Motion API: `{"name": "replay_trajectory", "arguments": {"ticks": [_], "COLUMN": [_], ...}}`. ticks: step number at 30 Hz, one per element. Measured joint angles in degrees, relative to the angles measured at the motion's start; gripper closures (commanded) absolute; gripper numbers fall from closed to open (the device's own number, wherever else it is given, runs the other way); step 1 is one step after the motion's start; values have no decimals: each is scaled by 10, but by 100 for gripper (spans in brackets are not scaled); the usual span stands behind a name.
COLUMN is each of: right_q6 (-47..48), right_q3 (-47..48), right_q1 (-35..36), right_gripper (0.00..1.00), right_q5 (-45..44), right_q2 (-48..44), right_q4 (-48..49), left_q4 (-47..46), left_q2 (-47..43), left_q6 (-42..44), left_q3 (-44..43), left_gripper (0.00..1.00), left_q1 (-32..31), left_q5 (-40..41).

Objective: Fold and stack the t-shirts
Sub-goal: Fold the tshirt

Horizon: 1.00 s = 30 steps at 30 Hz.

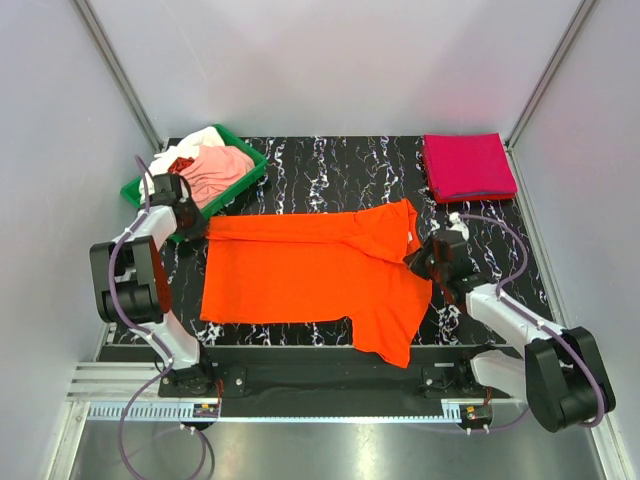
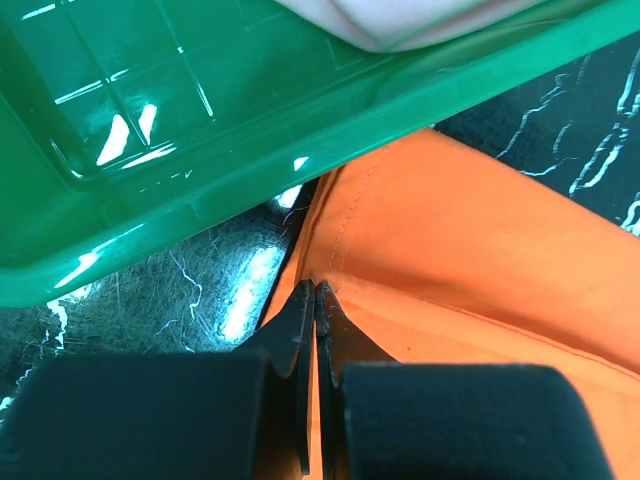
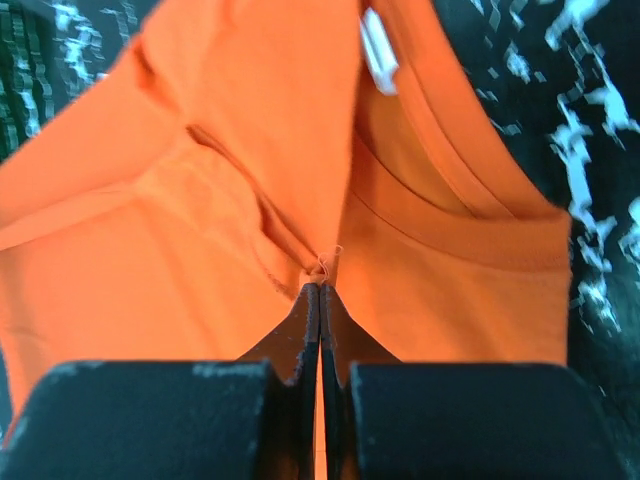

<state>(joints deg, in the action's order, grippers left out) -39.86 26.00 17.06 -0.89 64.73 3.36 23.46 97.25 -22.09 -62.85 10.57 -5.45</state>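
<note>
Top view: orange t-shirt point(image 1: 300, 270) lies mostly flat across the middle of the black marbled bench point(image 1: 330, 170), one sleeve hanging toward the near edge. Left gripper point(image 1: 197, 225) sits at the shirt's far left corner. Right gripper point(image 1: 415, 258) sits on the shirt's right side, just near of the collar point(image 1: 408, 232). Magenta t-shirt point(image 1: 468, 165) is folded at the far right corner, well apart from the orange one. Green tray point(image 1: 258, 163) at far left holds a bunched pale pink t-shirt point(image 1: 222, 165), a white t-shirt point(image 1: 200, 138) and a bit of a red t-shirt point(image 1: 183, 163).

Left wrist view: left gripper point(image 2: 313, 295) jaws pressed together, pinching the hemmed edge of the orange t-shirt point(image 2: 470, 260). Green tray point(image 2: 250, 130) wall just beyond, touching or almost touching the shirt corner, can't tell which. Pale cloth shows over the tray's rim at the top.

Right wrist view: right gripper point(image 3: 320, 290) jaws pressed together, pinching a small pucker of the orange t-shirt point(image 3: 200, 200) where a fold runs up from the tips. Collar point(image 3: 450, 230) and white label point(image 3: 378, 45) lie to the right of the fold.
</note>
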Motion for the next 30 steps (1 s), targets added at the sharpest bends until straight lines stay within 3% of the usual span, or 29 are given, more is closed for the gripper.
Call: {"name": "replay_trajectory", "arguments": {"ticks": [3, 5, 7, 10, 14, 18, 21, 24, 30], "right_q6": [-17, -24, -28, -32, -33, -31, -29, -10, 96], "right_q3": [-15, -17, -18, -20, -23, -17, 7, 59, 247], "right_q1": [10, 12, 12, 12, 12, 12, 12, 12, 15], "right_gripper": [100, 100, 89, 84, 71, 67, 67, 62, 53], "right_q5": [-25, -45, -57, -55, -54, -54, -44, -28, 125], "right_q2": [-3, -16, -34, -56, -80, -93, -84, -33, 207], "right_q4": [-5, -14, -17, -19, -33, -77, -101, -104, -84], "left_q4": [4, 10, 15, 31, 61, 71, 66, 55, 29], "left_q2": [5, 5, 5, 6, 5, -19, -42, -40, -18], "left_q6": [0, 0, -2, -4, -7, -6, -2, -2, -8], "left_q3": [0, 0, 0, -1, -8, -10, -22, -47, -69], "left_gripper": [97, 84, 74, 64, 60, 56, 56, 55, 50], "left_q1": [0, -1, -2, -2, -9, -41, -79, -113, -164], "left_q5": [5, 13, 31, 62, 102, 119, 87, 29, -118]}}
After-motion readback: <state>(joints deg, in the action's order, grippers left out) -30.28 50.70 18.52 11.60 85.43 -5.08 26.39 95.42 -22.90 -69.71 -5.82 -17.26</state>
